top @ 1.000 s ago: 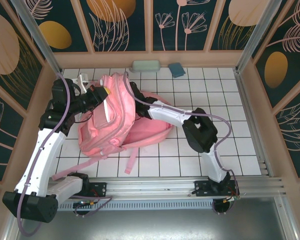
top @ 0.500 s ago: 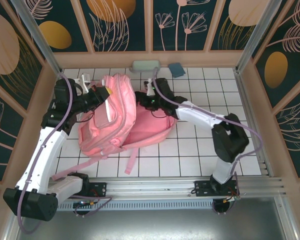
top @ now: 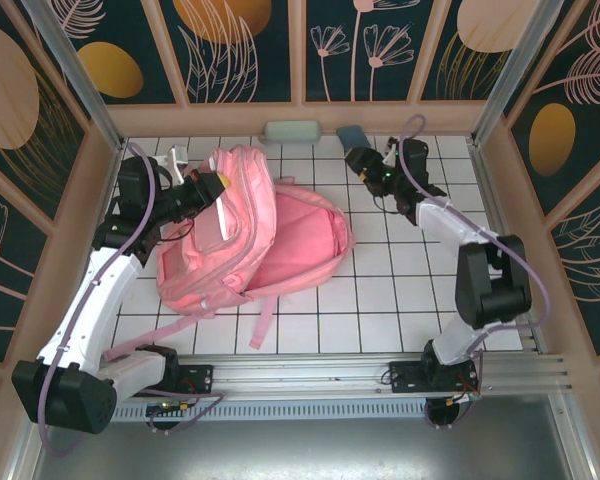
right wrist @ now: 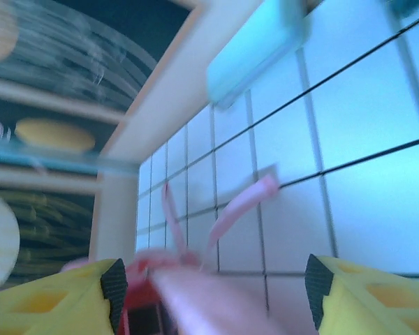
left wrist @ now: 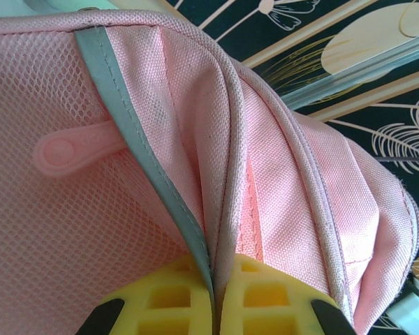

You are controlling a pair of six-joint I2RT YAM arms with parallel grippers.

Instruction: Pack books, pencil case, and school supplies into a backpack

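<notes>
So the pink backpack [top: 242, 235] is lying on the white tiled surface [top: 430, 290], a bit left of the middle. Its front part is pulled up on the left side, the rest is spread flat to the right, and a strap trails toward the near edge.

The left hand [top: 208, 186] is clenched on the backpack's top edge. On the left wrist camera the yellow fingers [left wrist: 265, 307] are pinched tight together on a fold of pink fabric, with a grey strip running down between them.

The right hand [top: 358, 160] is up near the back wall, clear of the backpack. It's released, fingers spread wide and gripping nothing, though its own wrist view is pretty blurry.

The mint pencil case [top: 292, 131] sits right against the back wall. A small teal pad [top: 352, 135] lies near it to the right, just beside the right hand. Both are out on the surface.
</notes>
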